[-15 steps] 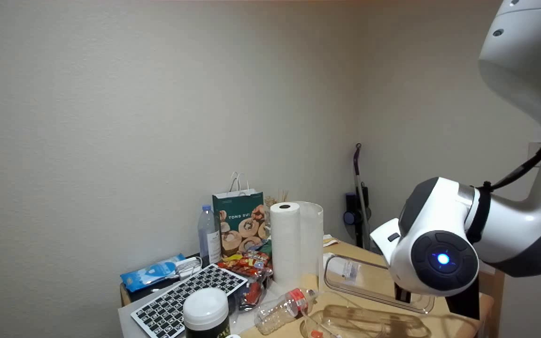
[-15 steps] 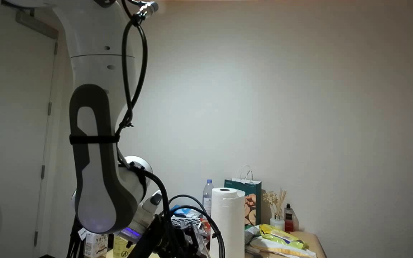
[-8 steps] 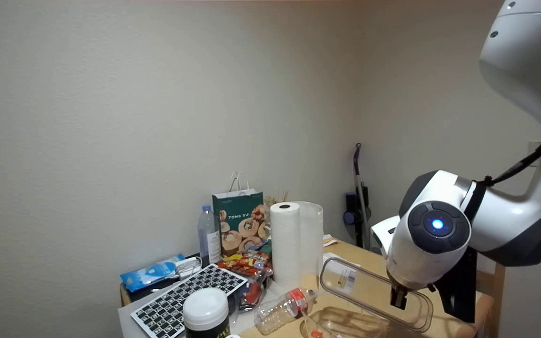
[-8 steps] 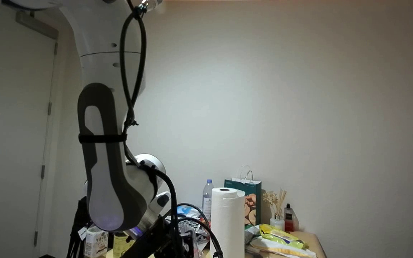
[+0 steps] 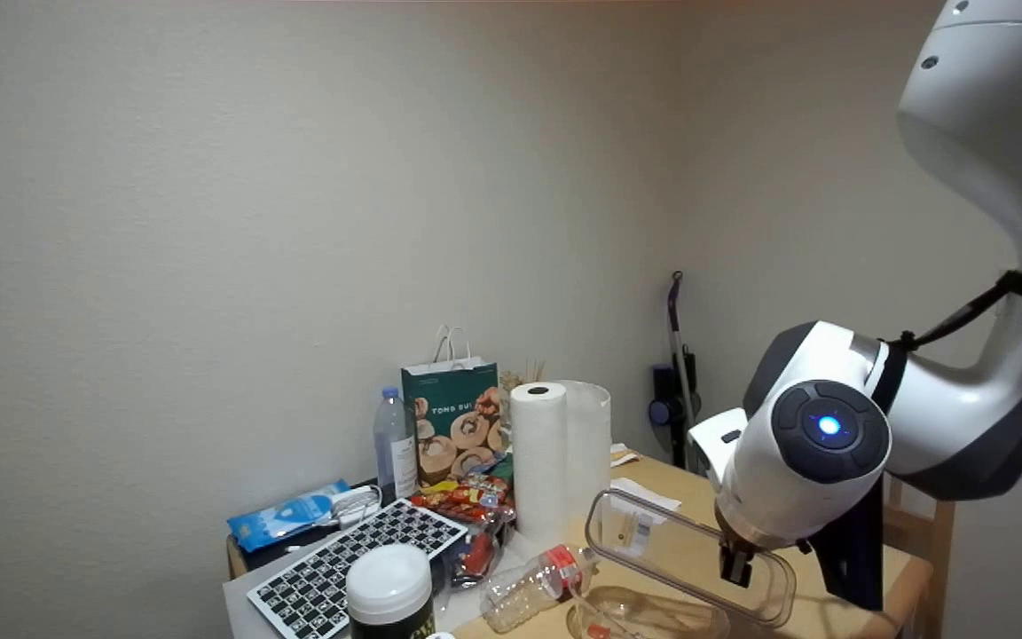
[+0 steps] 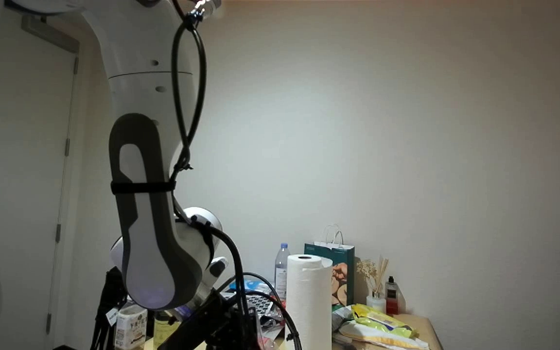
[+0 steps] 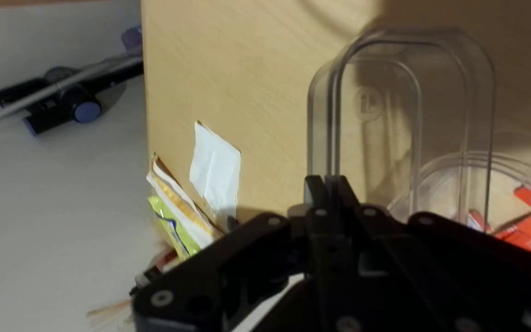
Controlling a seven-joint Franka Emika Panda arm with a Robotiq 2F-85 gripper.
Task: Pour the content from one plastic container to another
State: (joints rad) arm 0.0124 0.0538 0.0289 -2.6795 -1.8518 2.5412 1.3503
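So, robot arm fills 2 to 4 o'clock in an exterior view, white with dark grey covers. Pale wood bench below it, around 12 o'clock in the wrist view. Green printed paper bag stands at 7 o'clock in an exterior view; white paper-towel roll upright just beside it, 6 o'clock.

Clear tub: held above the bench, 2 o'clock in the wrist view, 5 o'clock in an exterior view, tilted there, mouth facing the camera, rim sloping from 10 down to 4 o'clock. Long boxy body, rounded corners, thin see-through walls, slim lip reading as a dark double line. Bench and shadow show straight through it in the wrist view.

Round clear container: 3 o'clock in the wrist view, cut off by the frame edge. Tub's 5 o'clock end overlaps its rim there; can't tell if they touch. Clear bottle, red band, lies on its side at 6 o'clock in an exterior view.

Fingers at 4 o'clock in the wrist view, closed, pinching the tub's rim on one long side. Red packets inside the round container, 3 to 4 o'clock. Pale sticker at the tub's 10 o'clock end in an exterior view, print too small to read. Moulded round mark near the tub's 12 o'clock end in the wrist view; lettering unreadable.
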